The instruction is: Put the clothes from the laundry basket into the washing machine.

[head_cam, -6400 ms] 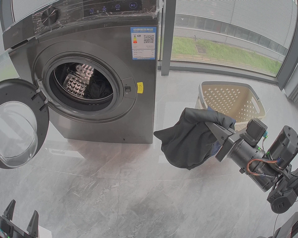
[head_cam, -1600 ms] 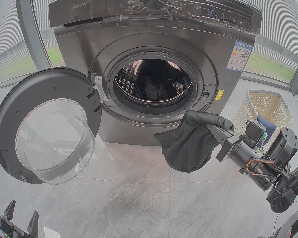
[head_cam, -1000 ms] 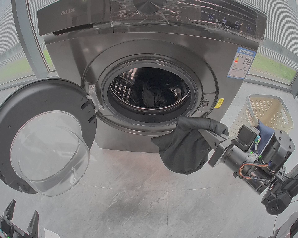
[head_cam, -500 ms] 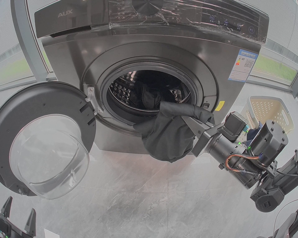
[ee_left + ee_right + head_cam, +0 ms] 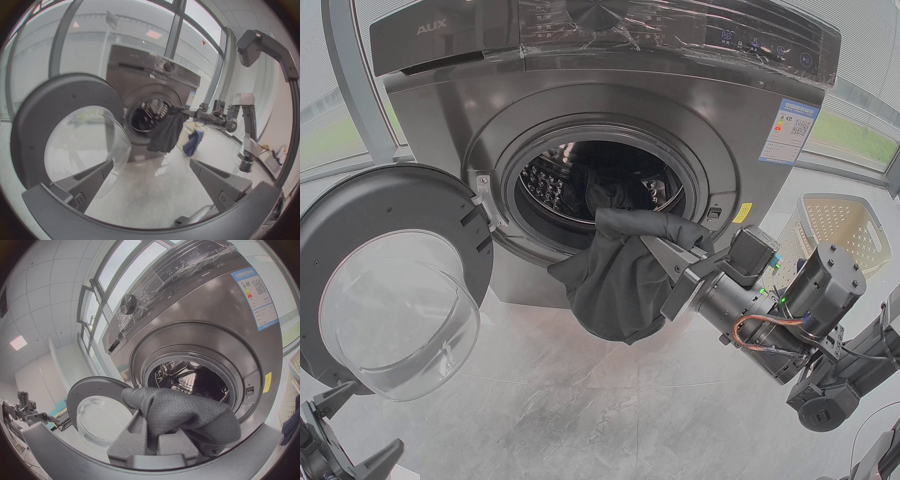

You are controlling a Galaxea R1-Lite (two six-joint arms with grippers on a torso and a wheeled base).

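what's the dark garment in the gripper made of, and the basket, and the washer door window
Dark grey garment: matte fine-holed mesh knit, likely synthetic; the pinhole texture shows in the right wrist view. Beige laundry basket: moulded plastic, judging by its perforated walls. Round door window: clear, glossy bowl, glass or plastic, cannot tell.

Out of sight or unclear
The garment (image 5: 615, 275) covers the tips of the right fingers (image 5: 665, 253); the right arm (image 5: 775, 312) hides part of the basket (image 5: 850, 225); clothes (image 5: 606, 190) in the drum (image 5: 547, 181) too dark to tell apart
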